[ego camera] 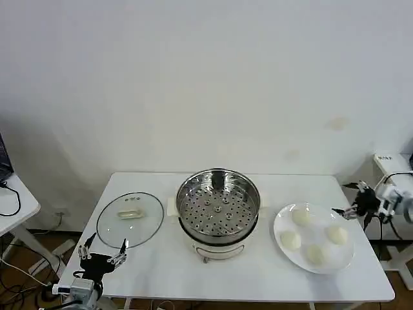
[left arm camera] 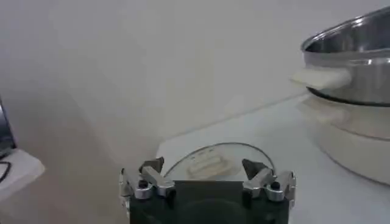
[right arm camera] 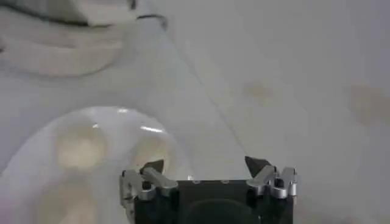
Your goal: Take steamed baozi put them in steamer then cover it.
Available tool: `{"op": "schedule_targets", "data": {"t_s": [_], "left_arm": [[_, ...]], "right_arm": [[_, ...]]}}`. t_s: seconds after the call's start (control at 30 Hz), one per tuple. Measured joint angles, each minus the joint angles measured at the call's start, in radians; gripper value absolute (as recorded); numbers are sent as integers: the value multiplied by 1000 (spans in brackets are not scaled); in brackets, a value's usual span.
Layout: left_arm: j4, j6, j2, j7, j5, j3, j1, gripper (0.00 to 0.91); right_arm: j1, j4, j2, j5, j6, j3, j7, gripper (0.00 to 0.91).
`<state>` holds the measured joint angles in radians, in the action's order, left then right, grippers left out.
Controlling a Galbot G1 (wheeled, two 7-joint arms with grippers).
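The left gripper, jaws spread and empty, hangs at the white table's near left corner beside the glass cover. The uncovered steamer stands mid-table. Four steamed baozi lie on a white plate; the right gripper, open, hovers at its far edge.

In the left wrist view the steamer is cut off by the picture's edge, and the gripper body hides the near part of the glass cover. In the right wrist view the baozi blur into pale patches, perhaps three, and the plate runs off the edge.
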<state>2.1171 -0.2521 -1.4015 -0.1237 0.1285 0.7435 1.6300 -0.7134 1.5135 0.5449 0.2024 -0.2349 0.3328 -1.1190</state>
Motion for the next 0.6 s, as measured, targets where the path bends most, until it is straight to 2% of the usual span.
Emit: {"op": "schedule_targets", "data": {"t_s": [0.13,0.3,0.6], "left_arm": [[7,-5,-3,-3,-1,4,2,907],[17,-6,-6,-6,-6,13,8,907],[12,-9,-14,-6,-3,15,5,907]], "right_arm": [[165,-86,4,61,82,-180,-68,907],[294,-189,43,130,161,-316,-111,907],[388,-341,145,248,234,-407,-136,907]]}}
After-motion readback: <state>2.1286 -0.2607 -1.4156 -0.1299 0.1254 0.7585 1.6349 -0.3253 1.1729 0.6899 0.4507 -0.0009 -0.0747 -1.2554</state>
